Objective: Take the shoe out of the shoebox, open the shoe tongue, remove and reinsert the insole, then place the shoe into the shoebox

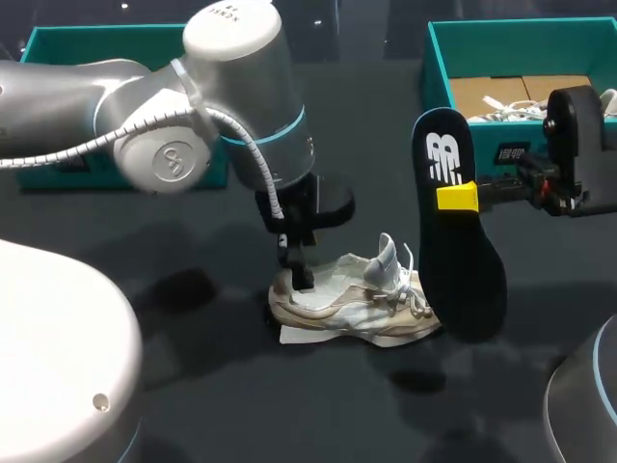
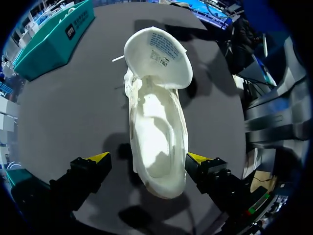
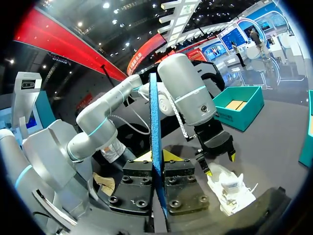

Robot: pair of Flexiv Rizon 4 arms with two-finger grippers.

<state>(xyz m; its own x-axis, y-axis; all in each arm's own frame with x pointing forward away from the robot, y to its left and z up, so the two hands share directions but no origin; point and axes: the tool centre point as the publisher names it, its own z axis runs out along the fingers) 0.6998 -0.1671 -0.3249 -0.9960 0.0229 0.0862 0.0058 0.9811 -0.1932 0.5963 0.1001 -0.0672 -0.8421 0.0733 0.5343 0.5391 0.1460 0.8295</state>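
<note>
A white and beige shoe lies on the dark table, its tongue folded forward and its inside bare. My left gripper hangs open just above the heel, one yellow-tipped finger on each side of the shoe. To the right, my right gripper is shut on a black insole with a blue underside, held upright above the shoe's toe. In the right wrist view the insole stands edge-on between the fingers, with the shoe beyond.
A teal shoebox holding another white shoe and cardboard stands at the back right. A second teal box sits at the back left behind my left arm. White paper pokes out under the shoe.
</note>
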